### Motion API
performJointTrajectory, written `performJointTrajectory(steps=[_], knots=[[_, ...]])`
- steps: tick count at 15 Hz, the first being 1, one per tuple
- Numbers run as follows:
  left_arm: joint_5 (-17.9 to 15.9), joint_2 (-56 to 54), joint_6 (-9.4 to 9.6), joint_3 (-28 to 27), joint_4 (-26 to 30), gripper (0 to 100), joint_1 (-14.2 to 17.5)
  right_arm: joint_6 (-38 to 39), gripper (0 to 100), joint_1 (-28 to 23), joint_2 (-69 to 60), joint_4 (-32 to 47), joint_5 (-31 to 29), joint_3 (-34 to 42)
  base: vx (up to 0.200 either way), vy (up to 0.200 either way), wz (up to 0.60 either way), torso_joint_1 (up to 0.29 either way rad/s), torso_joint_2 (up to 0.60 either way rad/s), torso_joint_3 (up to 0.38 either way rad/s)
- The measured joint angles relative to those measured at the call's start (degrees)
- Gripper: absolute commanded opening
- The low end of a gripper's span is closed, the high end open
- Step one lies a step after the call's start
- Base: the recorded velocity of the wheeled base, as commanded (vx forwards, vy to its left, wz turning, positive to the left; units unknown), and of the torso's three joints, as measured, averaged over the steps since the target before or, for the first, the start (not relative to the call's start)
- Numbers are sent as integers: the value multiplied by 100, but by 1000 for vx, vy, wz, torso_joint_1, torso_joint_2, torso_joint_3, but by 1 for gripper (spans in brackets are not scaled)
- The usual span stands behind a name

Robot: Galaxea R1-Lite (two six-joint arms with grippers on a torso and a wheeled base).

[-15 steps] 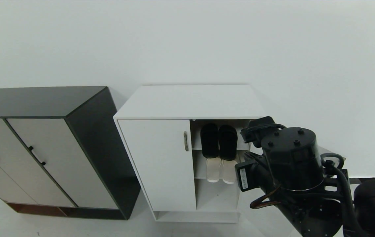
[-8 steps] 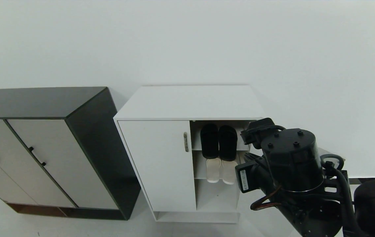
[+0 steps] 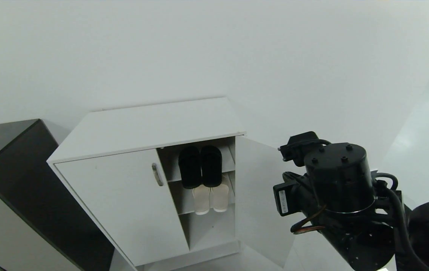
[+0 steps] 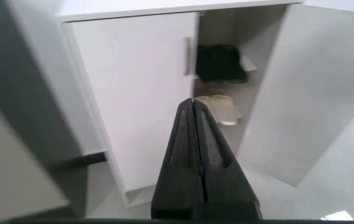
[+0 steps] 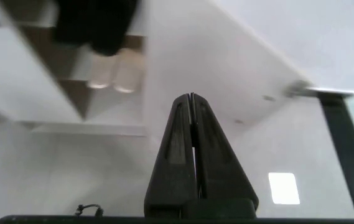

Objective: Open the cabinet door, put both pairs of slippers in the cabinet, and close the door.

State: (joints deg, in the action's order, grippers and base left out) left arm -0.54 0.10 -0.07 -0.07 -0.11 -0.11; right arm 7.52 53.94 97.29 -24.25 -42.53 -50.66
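Both pairs are in: black slippers [image 3: 200, 165] on the top shelf, white slippers [image 3: 210, 197] just below. The cabinet [image 3: 154, 124] needs only its right door [image 3: 259, 195] shut; it stands swung wide. I judge it a stiff, light panel, so a push near its free edge, far from the hinges, should do without a grip. My left pincer [image 4: 193, 107] and right pincer [image 5: 192, 99] are pressed closed, holding nothing. I cannot make out the door's handle or hinges.

Bright, even light; cabinet [image 3: 142, 124] interior shaded (glare patch on floor [image 5: 282, 188]).
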Motion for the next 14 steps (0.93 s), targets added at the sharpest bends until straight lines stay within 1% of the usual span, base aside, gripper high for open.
performJointTrajectory(steps=[2,5,8,11,14], knots=[[0,0,0,2,-2,0,4,-66,0,-139,-22,0,-33,-29,0,0,0,0,0,0],[0,0,0,0,-2,0,4,-61,0,-469,-72,88,-52,-424,0,0,0,0,0,0],[0,0,0,-2,-5,0,1,-33,0,-894,-82,378,-18,-824,-200,0,0,4,1,2],[0,0,0,-4,-5,0,1,30,0,-1282,83,430,52,-1129,0,0,0,0,0,0],[0,0,0,-4,-5,0,0,172,0,-1720,361,446,380,-1574,0,0,0,0,0,0]])
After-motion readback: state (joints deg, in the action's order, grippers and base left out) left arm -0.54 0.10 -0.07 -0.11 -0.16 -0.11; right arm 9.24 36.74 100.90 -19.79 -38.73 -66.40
